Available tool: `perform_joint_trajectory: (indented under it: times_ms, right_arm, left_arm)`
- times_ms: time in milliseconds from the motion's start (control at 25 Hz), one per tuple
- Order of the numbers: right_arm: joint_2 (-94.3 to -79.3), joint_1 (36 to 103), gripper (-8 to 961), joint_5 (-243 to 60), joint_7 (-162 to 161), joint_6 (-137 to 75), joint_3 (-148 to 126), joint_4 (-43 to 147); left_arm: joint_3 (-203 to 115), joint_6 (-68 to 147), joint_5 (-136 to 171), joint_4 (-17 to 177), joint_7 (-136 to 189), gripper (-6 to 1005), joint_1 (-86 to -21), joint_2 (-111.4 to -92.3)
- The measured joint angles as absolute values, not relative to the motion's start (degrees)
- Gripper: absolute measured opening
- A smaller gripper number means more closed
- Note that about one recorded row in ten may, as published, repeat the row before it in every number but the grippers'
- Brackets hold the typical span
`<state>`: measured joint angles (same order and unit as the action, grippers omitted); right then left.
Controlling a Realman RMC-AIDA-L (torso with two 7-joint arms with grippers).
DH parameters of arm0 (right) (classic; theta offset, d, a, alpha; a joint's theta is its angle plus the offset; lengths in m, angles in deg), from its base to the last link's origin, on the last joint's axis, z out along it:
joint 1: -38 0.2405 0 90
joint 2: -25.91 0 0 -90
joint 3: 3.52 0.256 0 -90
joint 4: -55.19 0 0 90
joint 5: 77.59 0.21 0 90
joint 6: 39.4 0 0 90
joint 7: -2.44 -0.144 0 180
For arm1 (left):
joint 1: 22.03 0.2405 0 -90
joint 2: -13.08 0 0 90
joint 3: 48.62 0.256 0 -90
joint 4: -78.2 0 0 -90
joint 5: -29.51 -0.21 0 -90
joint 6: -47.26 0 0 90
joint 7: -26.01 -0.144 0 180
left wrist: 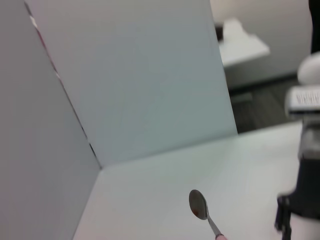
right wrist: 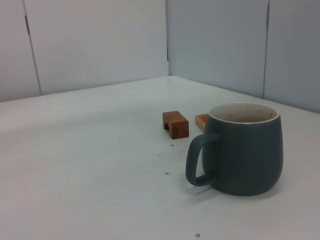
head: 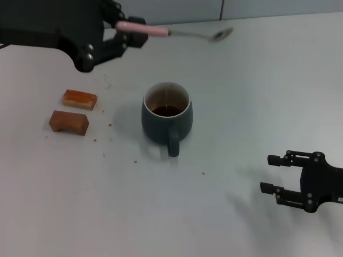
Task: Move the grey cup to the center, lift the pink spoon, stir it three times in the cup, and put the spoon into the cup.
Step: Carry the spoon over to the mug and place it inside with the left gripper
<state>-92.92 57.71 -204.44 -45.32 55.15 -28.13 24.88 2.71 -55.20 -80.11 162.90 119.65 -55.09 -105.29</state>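
The grey cup [head: 166, 116] stands upright at the table's middle, handle toward me, brown liquid inside. It also shows in the right wrist view [right wrist: 243, 148]. My left gripper [head: 128, 29] is shut on the pink handle of the pink spoon [head: 174, 32] and holds it level in the air, beyond the cup. The silver bowl points right and shows in the left wrist view [left wrist: 198, 204]. My right gripper [head: 272, 173] is open and empty, low at the front right, well clear of the cup.
Two brown blocks [head: 79, 99] [head: 68, 122] lie left of the cup; they also show in the right wrist view [right wrist: 175, 124]. Small crumbs are scattered on the white table [head: 241, 96]. Grey partition walls [right wrist: 100, 45] stand at the back.
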Motion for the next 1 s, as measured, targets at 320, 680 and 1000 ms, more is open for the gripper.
perform_joint_trajectory:
  times_ms: [320, 680, 1000]
  right_arm:
    - [-92.92, 57.5, 625, -204.4, -46.0, 55.0, -28.1, 24.9]
    - [-92.92, 57.1, 625, -204.3, -46.1, 54.6, -28.1, 25.0]
    - [-92.92, 57.1, 625, -204.3, -46.2, 54.3, -28.1, 25.1]
  left_arm:
    - [15.0, -50.3, -89.8, 174.2, 120.8, 139, -53.4, -105.56]
    - [22.8, -47.5, -98.1, 177.9, 122.2, 144, -53.8, -105.6]
    - [29.2, -45.5, -107.6, 180.5, 124.1, 148, -54.2, -105.66]
